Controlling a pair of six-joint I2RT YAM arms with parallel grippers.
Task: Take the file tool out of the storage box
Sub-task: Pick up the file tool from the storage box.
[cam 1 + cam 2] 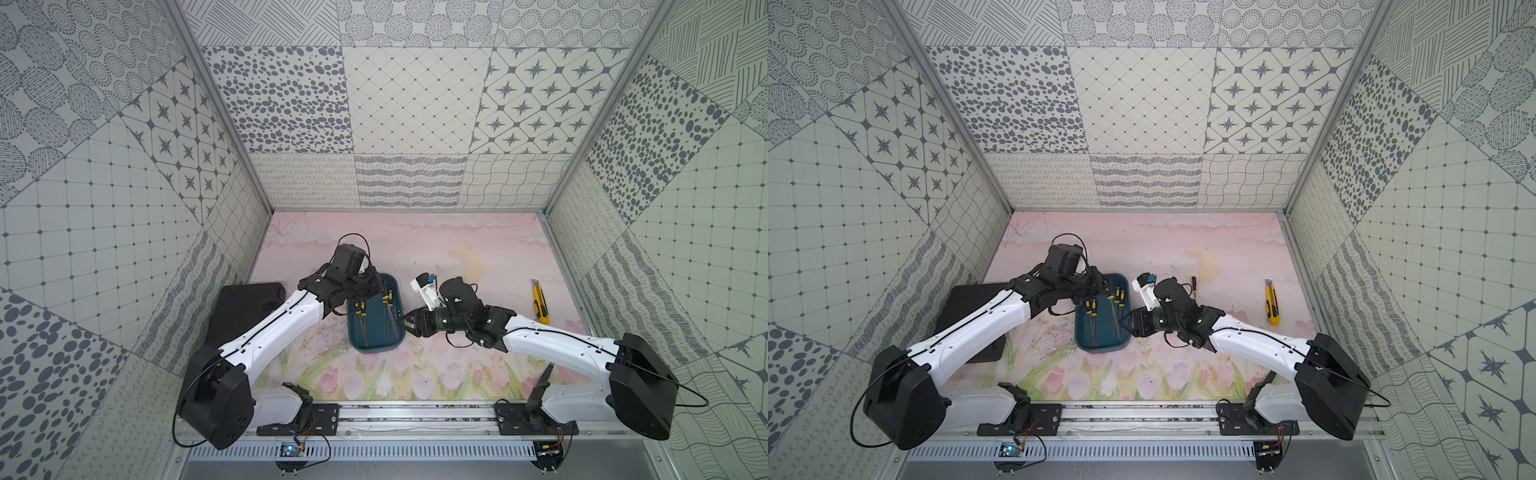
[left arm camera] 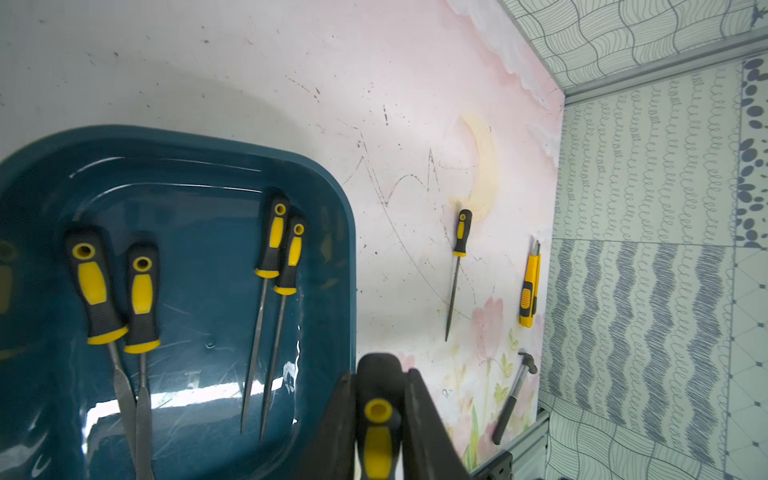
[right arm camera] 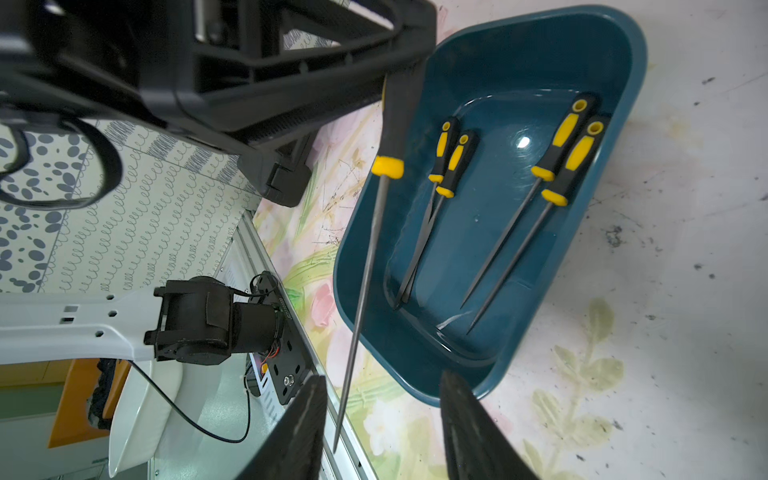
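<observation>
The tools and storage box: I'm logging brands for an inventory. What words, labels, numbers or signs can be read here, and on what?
No text is legible in any view.
Files: yellow-and-black handles, no print visible.
Utility knife: no readable mark.
Storage box: plain teal, no label visible.
Circuit board at the front rail: any markings too small to read.
</observation>
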